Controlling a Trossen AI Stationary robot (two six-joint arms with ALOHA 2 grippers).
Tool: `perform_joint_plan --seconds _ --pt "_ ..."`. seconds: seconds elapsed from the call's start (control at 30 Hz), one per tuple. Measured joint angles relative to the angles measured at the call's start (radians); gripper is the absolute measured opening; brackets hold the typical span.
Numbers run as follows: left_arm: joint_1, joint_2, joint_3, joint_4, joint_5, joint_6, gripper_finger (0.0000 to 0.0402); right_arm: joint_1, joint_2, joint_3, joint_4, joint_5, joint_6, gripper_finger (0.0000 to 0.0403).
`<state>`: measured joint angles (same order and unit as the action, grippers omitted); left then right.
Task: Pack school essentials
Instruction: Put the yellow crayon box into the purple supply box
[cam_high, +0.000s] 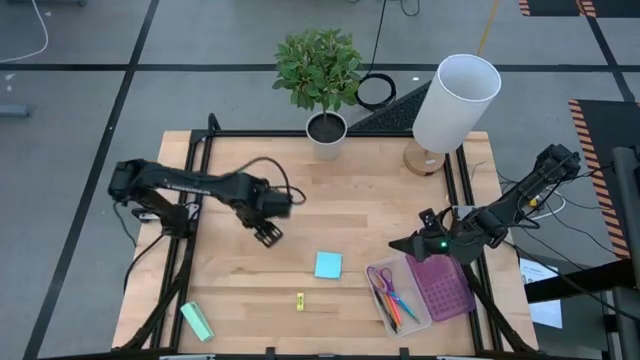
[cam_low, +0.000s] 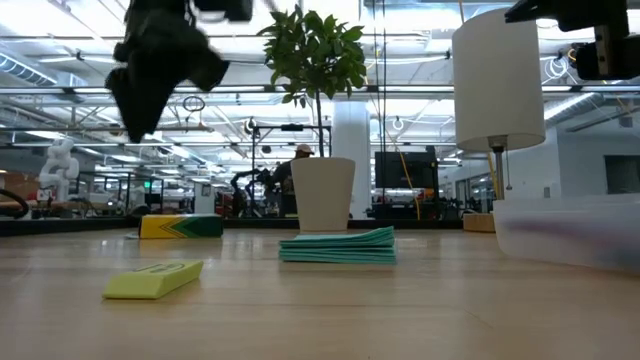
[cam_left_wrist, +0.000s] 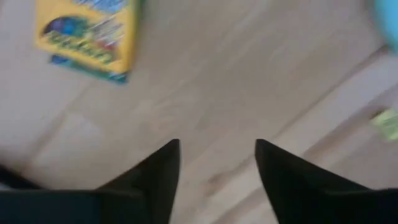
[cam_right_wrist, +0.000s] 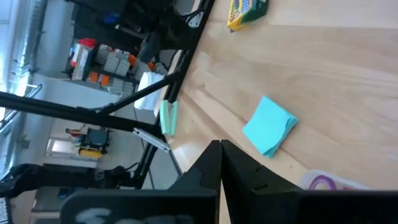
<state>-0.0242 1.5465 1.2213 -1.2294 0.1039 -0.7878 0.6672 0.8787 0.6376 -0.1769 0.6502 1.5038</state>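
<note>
My left gripper (cam_high: 268, 236) (cam_left_wrist: 217, 146) hangs open above the bare table at centre left, with nothing between its fingers. The yellow-green crayon box (cam_left_wrist: 87, 34) (cam_low: 180, 226) lies flat a little beyond it. The light-blue sticky-note pad (cam_high: 327, 264) (cam_right_wrist: 269, 126) and the tiny yellow piece (cam_high: 299, 300) (cam_low: 152, 279) lie on the table nearer the front. Purple-handled scissors and pencils (cam_high: 390, 295) lie inside a clear box (cam_high: 385, 318) at the front right. My right gripper (cam_high: 400, 245) (cam_right_wrist: 221, 149) is shut and holds nothing, just past that box's far left corner.
A mint-green block (cam_high: 197, 321) lies at the front left corner. The clear box has a purple pegged lid (cam_high: 445, 285) at its right side. A potted plant (cam_high: 322, 90) and a white lamp (cam_high: 455, 100) stand at the far edge. Bare wood lies around the pad.
</note>
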Motion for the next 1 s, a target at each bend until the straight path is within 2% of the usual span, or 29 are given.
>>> perform_joint_plan --seconds 0.17,0.3,0.6,0.83,1.0 --pt "0.145 -0.026 -0.111 -0.019 0.056 0.240 0.0322 -0.022 0.000 0.000 -0.001 0.000 -0.001 0.0000" --pt "0.216 -0.017 -0.141 -0.024 0.039 0.391 0.0388 -0.033 0.000 0.000 0.000 0.000 0.001 0.0000" --pt "0.230 -0.010 -0.130 0.042 -0.161 0.588 0.0398 -0.033 0.000 0.000 0.000 0.001 0.002 0.0000" --pt "0.285 0.033 -0.130 0.077 -0.133 0.602 0.0400 -0.033 0.000 0.000 0.007 0.002 0.002 0.0000" --pt "0.311 0.079 -0.131 0.080 -0.149 0.581 0.0400 -0.034 0.000 0.000 0.008 0.003 0.005 0.0000"
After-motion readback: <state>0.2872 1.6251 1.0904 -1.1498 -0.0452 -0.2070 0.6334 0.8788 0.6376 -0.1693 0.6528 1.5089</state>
